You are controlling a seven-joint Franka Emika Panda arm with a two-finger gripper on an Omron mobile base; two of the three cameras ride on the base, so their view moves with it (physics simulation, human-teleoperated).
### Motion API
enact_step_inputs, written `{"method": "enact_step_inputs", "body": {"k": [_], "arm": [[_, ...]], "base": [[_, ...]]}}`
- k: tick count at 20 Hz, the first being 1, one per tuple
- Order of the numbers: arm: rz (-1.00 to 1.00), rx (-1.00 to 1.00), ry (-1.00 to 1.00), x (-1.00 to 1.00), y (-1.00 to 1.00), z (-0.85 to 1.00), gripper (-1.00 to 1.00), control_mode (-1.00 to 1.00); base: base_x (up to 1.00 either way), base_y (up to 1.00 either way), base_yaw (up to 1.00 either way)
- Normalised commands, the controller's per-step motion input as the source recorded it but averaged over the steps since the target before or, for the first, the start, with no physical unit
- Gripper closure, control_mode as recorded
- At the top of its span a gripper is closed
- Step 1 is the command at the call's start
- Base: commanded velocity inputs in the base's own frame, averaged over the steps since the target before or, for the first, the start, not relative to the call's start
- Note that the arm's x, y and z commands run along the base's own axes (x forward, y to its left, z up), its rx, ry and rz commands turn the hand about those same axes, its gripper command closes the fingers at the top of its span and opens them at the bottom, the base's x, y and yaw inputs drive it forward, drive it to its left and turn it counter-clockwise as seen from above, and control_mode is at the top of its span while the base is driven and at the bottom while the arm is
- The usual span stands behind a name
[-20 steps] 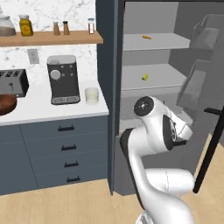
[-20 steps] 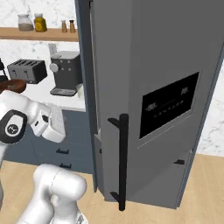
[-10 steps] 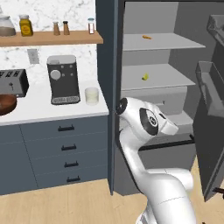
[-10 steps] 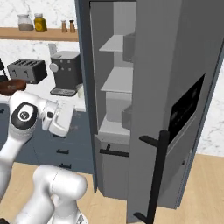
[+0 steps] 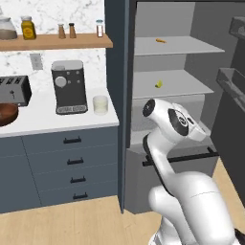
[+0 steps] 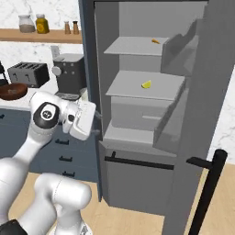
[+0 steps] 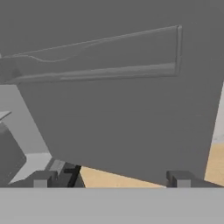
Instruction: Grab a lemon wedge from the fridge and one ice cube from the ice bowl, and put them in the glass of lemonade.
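The fridge (image 5: 118, 95) stands with its door (image 6: 202, 114) swung wide. On its middle shelf lies the small yellow lemon wedge (image 5: 159, 84) (image 6: 146, 84). The glass of lemonade (image 5: 100, 104) stands on the counter beside the coffee machine, and the reddish-brown ice bowl (image 5: 5, 115) (image 6: 13, 90) sits at the counter's far left. My arm is folded low in front of the open fridge. My gripper (image 7: 111, 179) is open with nothing between its fingers, and it faces the inside of the door and one of its bins (image 7: 96, 57). The hand (image 6: 83, 119) hangs at about the height of the wedge's shelf.
A small orange bit (image 5: 161, 40) lies on the fridge's top shelf. A toaster (image 5: 14, 91) and a coffee machine (image 5: 69, 86) stand on the counter, with jars on the wall shelf (image 5: 57, 42) above. The door's black bar handle (image 6: 209, 183) juts out at the right.
The fridge door has swung from partly open to wide open. My arm has drawn back from the door's edge and folded in front of the fridge. The fingers have spread a little wider.
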Motion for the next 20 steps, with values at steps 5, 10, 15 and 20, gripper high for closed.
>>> {"method": "enact_step_inputs", "body": {"k": [5, 10, 15, 20], "arm": [[0.22, 0.00, -0.02, 0.00, 0.14, 0.12, -1.00, -1.00], [0.44, 0.21, 0.31, -0.01, 0.57, 0.28, -1.00, -1.00], [0.48, 0.33, 0.51, -0.05, 0.18, 0.07, -1.00, -1.00], [0.40, 0.37, 0.45, -0.03, 0.00, -0.32, -1.00, -1.00]], "base": [[0.00, 0.00, 0.00], [0.00, 0.00, 0.00], [0.00, 0.00, 0.00], [0.00, 0.00, 0.00]]}}
